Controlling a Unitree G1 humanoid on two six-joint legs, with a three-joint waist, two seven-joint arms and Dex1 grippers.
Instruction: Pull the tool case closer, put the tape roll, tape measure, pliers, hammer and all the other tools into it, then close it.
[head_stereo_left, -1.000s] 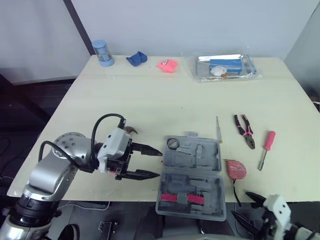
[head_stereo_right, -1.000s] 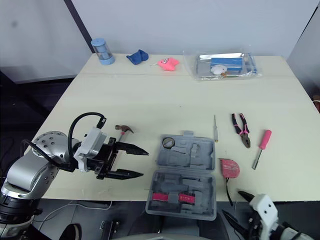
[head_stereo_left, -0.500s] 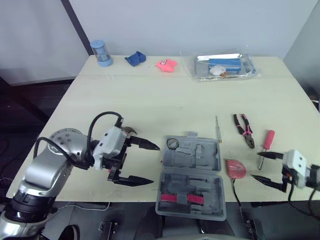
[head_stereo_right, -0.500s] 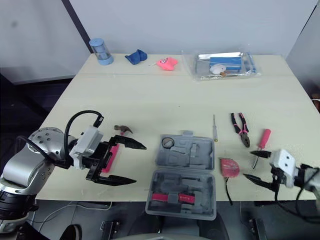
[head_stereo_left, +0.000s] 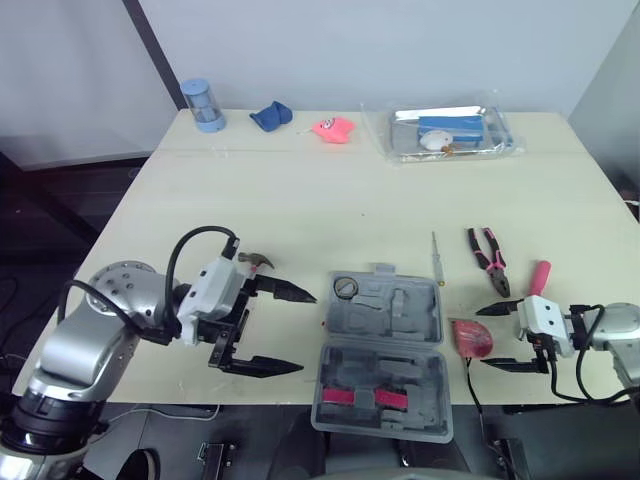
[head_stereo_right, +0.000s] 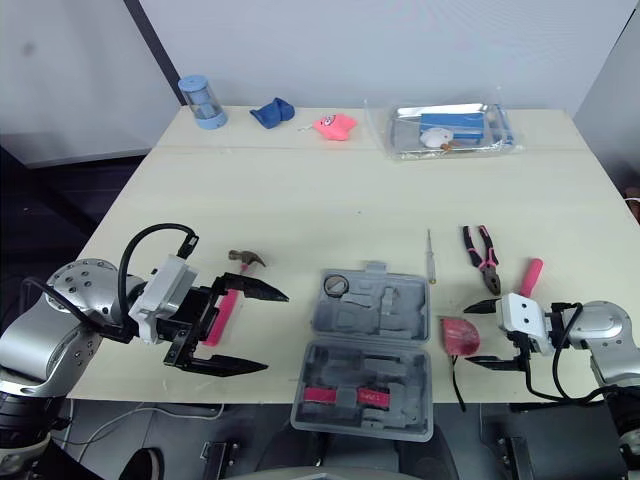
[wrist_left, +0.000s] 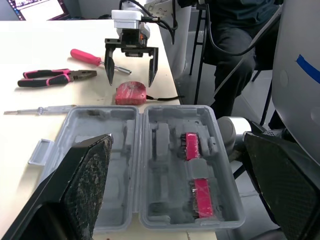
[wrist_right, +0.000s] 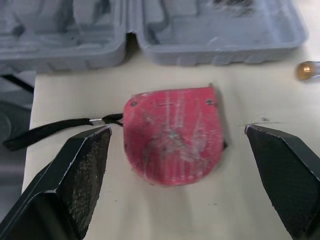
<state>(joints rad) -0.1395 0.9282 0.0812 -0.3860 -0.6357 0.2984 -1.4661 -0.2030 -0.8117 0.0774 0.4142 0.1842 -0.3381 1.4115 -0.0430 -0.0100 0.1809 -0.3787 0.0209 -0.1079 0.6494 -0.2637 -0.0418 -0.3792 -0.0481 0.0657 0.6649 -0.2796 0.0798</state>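
The grey tool case (head_stereo_left: 385, 345) lies open at the table's front edge, with a tape roll (head_stereo_left: 346, 287) in its far half and pink-handled bits (head_stereo_left: 365, 397) in its near half. My left gripper (head_stereo_left: 305, 332) is open just left of the case, holding nothing. The hammer (head_stereo_right: 225, 305) lies under and behind it. My right gripper (head_stereo_left: 483, 338) is open, its tips flanking the right end of the red tape measure (wrist_right: 172, 134), which lies beside the case. Pliers (head_stereo_left: 488, 260), a pink screwdriver (head_stereo_left: 538, 275) and a thin screwdriver (head_stereo_left: 437, 258) lie behind.
Along the far edge stand a blue cup (head_stereo_left: 203, 105), a blue cloth (head_stereo_left: 271, 117), a pink object (head_stereo_left: 335, 129) and a clear plastic bag (head_stereo_left: 450, 133) of items. The tape measure's black strap (wrist_right: 55, 129) trails toward the front edge. A seated person (wrist_left: 240, 30) is beyond the table's right side.
My right arm has risen from below the table's front edge and moved left to the tape measure. My left gripper has opened wider and drawn back slightly to the left.
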